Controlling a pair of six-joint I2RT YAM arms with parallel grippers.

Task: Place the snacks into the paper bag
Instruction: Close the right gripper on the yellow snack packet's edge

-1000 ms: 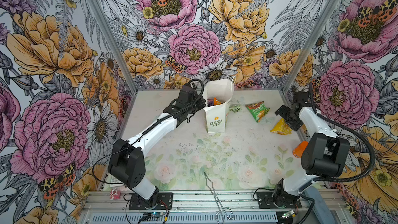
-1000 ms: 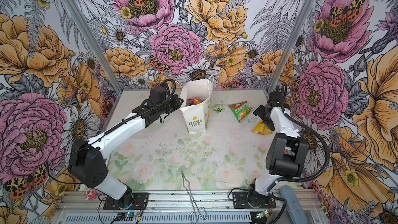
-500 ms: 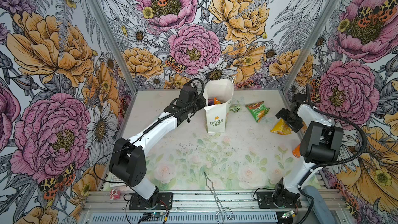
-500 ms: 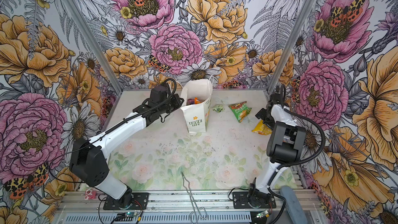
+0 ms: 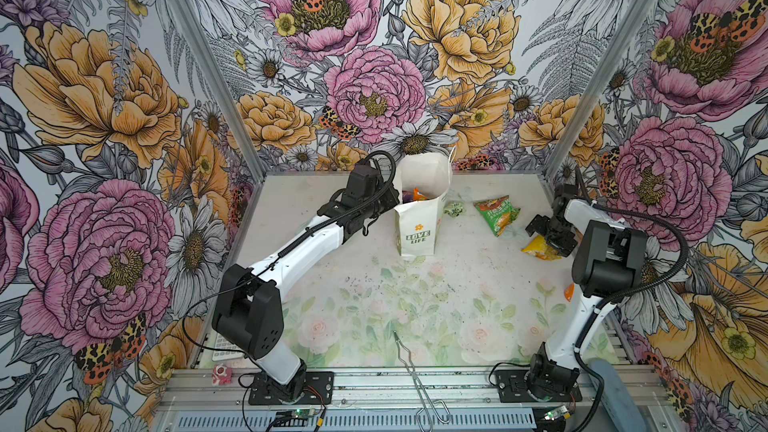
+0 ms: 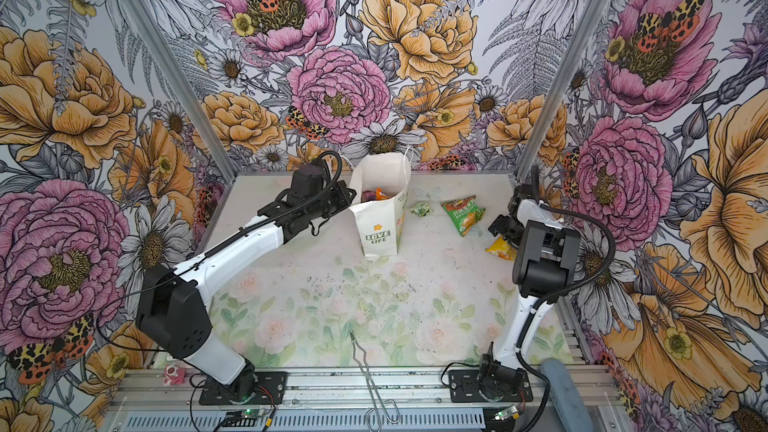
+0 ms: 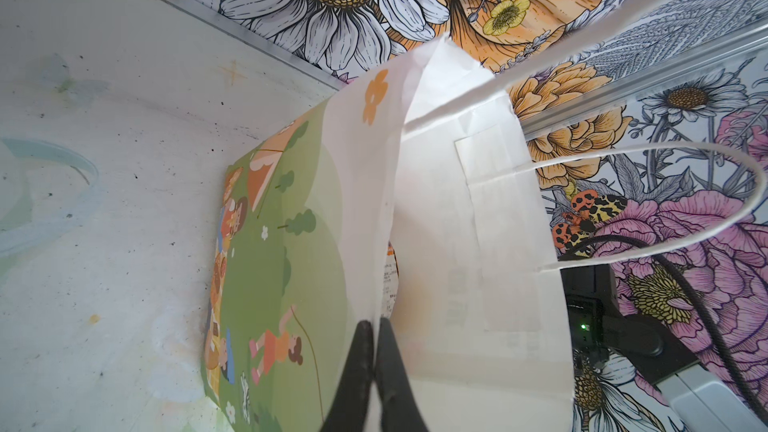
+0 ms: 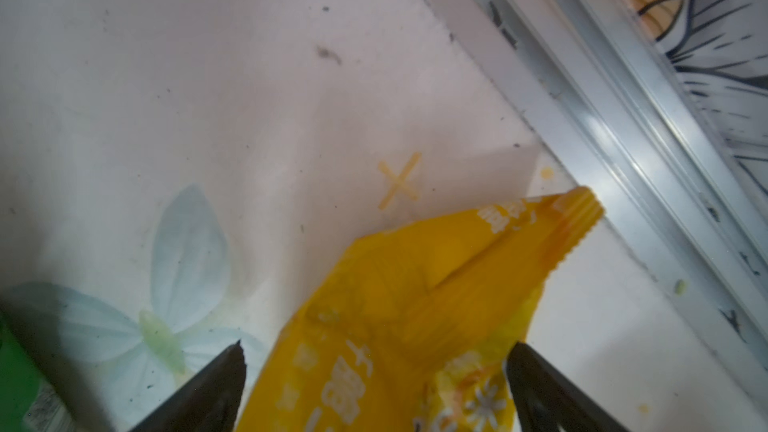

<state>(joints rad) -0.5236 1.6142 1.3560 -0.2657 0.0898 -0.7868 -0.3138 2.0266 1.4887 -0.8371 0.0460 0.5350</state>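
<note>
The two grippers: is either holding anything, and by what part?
Left gripper pinches the paper bag by its top rim. Right gripper stands open astride the yellow packet, gripping nothing.

The tall white paper bag (image 5: 417,222) wears an orange flower over green "LOVE LIFE" lettering. Its side panel is grassy green with small trees, white daisies and little figures in orange. Scraps of purple and orange wrappers (image 5: 415,195) peek from its mouth. Over by the right, the crinkly yellow plastic packet (image 8: 415,305) has white lettering and white blossoms. The green plastic packet with an orange corner (image 5: 496,213) lies near a tiny pale green packet (image 5: 454,209). The off-white table mat (image 5: 415,305) is dark-speckled, with faded pink roses and green leaves. The wallpapered walls (image 5: 374,97) shout pink peonies, orange blooms, white daisies and spotted orange moths.
</note>
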